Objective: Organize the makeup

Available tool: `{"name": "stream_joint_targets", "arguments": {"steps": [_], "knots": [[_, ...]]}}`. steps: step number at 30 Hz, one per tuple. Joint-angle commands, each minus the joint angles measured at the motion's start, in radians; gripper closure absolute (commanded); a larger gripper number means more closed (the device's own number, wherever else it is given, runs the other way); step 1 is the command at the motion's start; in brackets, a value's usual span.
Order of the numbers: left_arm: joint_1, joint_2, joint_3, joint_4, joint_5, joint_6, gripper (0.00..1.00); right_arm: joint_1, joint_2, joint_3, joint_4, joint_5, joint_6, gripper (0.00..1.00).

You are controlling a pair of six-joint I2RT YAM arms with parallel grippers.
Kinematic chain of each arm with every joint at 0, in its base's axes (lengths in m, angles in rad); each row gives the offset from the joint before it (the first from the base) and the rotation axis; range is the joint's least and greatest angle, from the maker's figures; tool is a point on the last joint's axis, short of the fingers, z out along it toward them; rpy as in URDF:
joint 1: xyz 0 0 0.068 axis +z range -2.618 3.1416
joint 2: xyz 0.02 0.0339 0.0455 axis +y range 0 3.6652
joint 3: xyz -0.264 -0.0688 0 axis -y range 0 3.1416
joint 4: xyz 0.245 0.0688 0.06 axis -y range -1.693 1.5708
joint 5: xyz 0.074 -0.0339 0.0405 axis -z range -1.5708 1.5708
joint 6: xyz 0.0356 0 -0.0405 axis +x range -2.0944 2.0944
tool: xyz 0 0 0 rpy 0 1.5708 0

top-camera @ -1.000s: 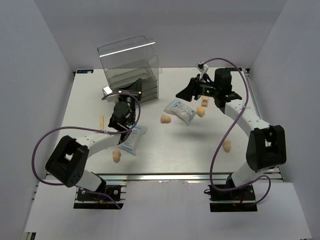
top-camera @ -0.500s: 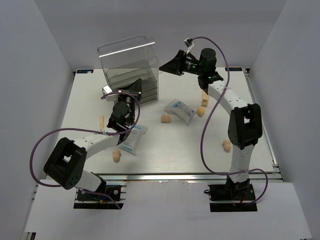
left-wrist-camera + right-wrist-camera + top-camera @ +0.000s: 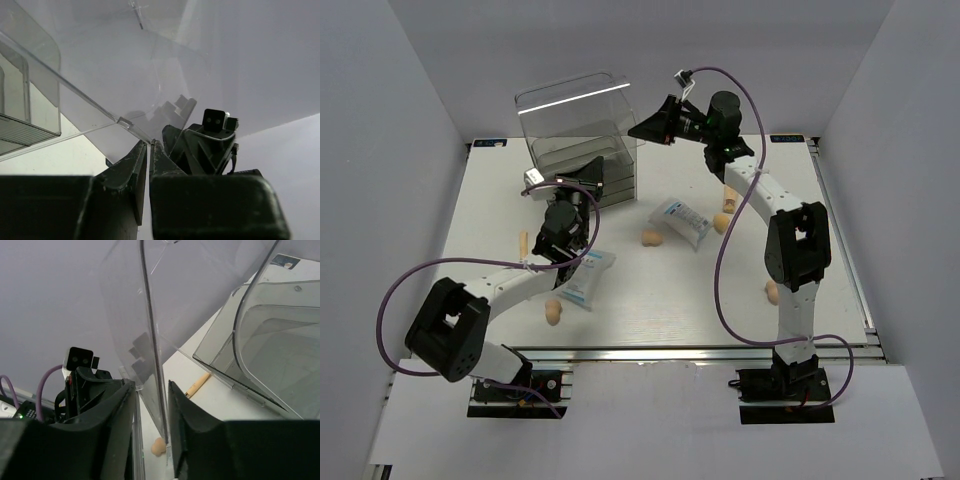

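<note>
Eight pieces of makeup (image 3: 651,238) loose outside the clear drawer box (image 3: 578,130) from above: two packets (image 3: 680,220), four sponges (image 3: 722,223) and a cone tube (image 3: 729,197) before and right of it, a stick (image 3: 523,245) front-left; left gripper (image 3: 592,174) at its front face, right gripper (image 3: 642,128) at its upper right edge. On the left wrist, fingers (image 3: 134,170) closed to a thin slit, the box's clear edge running up to their tips. On the right wrist, fingers (image 3: 122,412) parted astride a clear box wall.
</note>
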Motion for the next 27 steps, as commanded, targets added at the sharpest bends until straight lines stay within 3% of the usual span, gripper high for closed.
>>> {"name": "stream_joint_targets", "arguments": {"steps": [1, 2, 3, 6, 9, 15, 19, 23, 27], "knots": [[-0.003, -0.064, 0.047, -0.032, 0.010, 0.007, 1.00, 0.006, -0.017, 0.037, 0.083, -0.046, 0.025, 0.64], [-0.003, -0.067, 0.047, -0.043, 0.007, 0.005, 0.96, 0.006, -0.020, 0.034, 0.086, -0.049, 0.023, 0.66], [-0.003, -0.072, 0.046, -0.046, 0.010, 0.008, 0.82, 0.006, -0.027, 0.029, 0.092, -0.051, 0.023, 0.70], [-0.003, -0.110, 0.059, -0.098, 0.031, 0.058, 0.57, 0.005, -0.037, 0.024, 0.103, -0.055, 0.028, 0.74], [-0.002, -0.202, 0.067, -0.230, 0.028, 0.107, 0.52, 0.005, -0.049, 0.034, 0.120, -0.051, 0.042, 0.76], [-0.002, -0.438, 0.070, -0.615, 0.004, 0.241, 0.26, 0.005, -0.063, 0.057, 0.126, -0.040, 0.057, 0.77], [-0.002, -0.561, 0.052, -0.776, -0.077, 0.246, 0.02, 0.005, -0.074, 0.055, 0.121, -0.037, 0.068, 0.78], [-0.002, -0.609, 0.099, -0.950, -0.143, 0.275, 0.02, 0.005, -0.090, 0.058, 0.126, -0.036, 0.084, 0.78], [0.006, -0.595, 0.173, -1.041, -0.092, 0.383, 0.05, 0.005, -0.103, 0.077, 0.135, -0.032, 0.100, 0.78]]}}
